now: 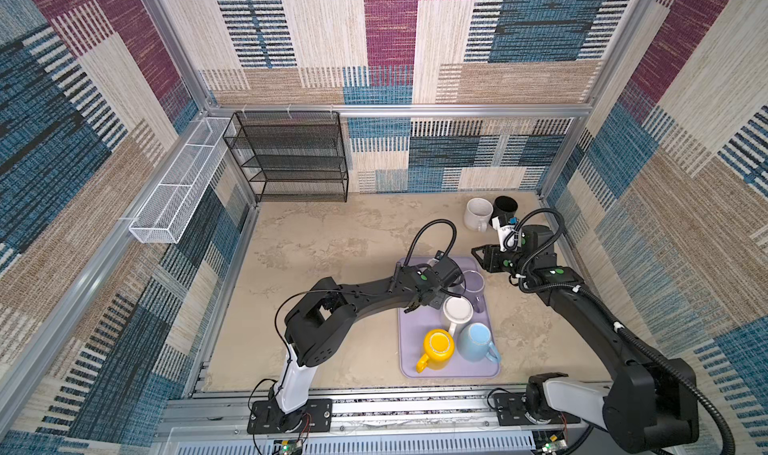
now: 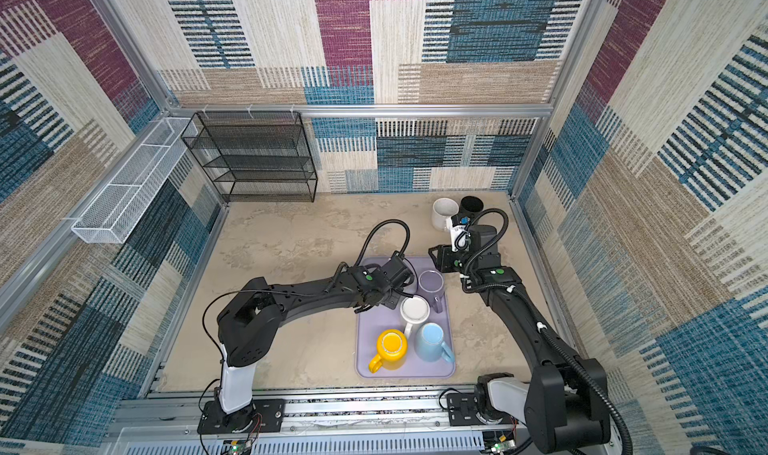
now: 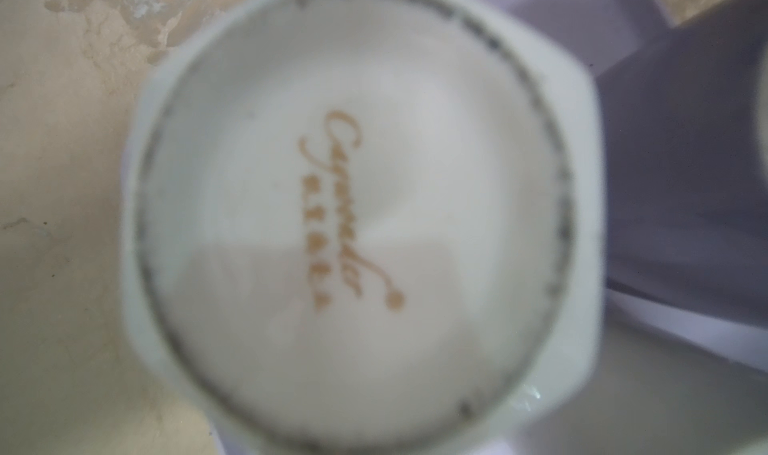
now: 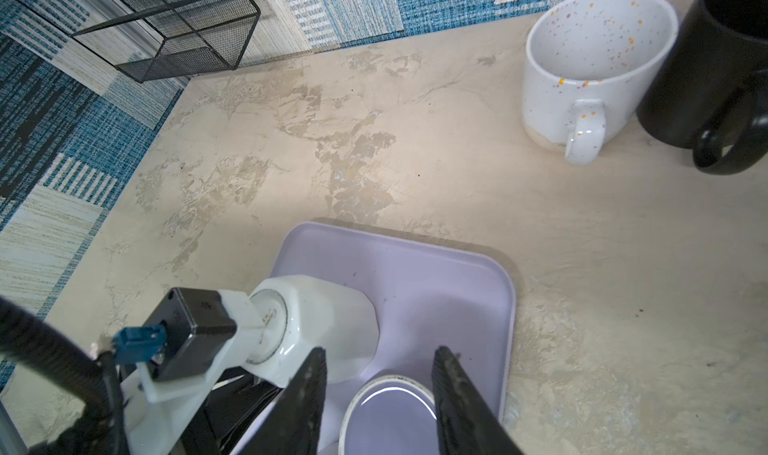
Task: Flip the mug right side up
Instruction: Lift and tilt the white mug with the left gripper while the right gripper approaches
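Because the white mug [image 4: 324, 324] sits so close, the left wrist view shows only its blurred base; the left gripper [image 4: 249, 384], clamped on it over the far left of the tray [image 4: 457, 291], is mostly hidden (though not in the top views); the right gripper [image 4: 380, 351] hangs parted, empty; mottled beige table [image 1: 332, 245], patchwork walls [image 1: 415, 37].

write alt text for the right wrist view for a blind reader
A white faceted mug is tipped on its side over a lilac tray, base facing the left arm's wrist camera. The open right gripper frames a lilac mug; a speckled mug and black mug stand upright beyond.
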You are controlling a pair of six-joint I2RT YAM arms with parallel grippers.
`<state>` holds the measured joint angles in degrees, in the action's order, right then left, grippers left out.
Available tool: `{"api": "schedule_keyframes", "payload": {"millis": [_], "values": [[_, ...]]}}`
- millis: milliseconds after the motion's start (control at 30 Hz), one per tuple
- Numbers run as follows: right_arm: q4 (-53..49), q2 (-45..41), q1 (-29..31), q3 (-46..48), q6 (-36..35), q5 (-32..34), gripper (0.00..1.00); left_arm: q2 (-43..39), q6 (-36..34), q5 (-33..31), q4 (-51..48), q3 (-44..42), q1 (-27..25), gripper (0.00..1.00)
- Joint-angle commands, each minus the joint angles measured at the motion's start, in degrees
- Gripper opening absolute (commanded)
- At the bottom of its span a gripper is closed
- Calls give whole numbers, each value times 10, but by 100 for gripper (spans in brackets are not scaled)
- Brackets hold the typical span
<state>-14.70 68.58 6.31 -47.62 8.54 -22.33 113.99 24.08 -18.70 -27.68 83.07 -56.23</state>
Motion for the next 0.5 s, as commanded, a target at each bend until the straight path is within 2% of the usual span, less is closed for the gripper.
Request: {"api": "schedule_keyframes", "payload": {"millis": [0, 467], "values": [[12, -5, 0, 1, 7, 2, 45, -20, 11, -16, 3, -17, 7, 0], [20, 0, 1, 9, 8, -19, 45, -139, 29, 42, 94, -141, 49, 0]]}}
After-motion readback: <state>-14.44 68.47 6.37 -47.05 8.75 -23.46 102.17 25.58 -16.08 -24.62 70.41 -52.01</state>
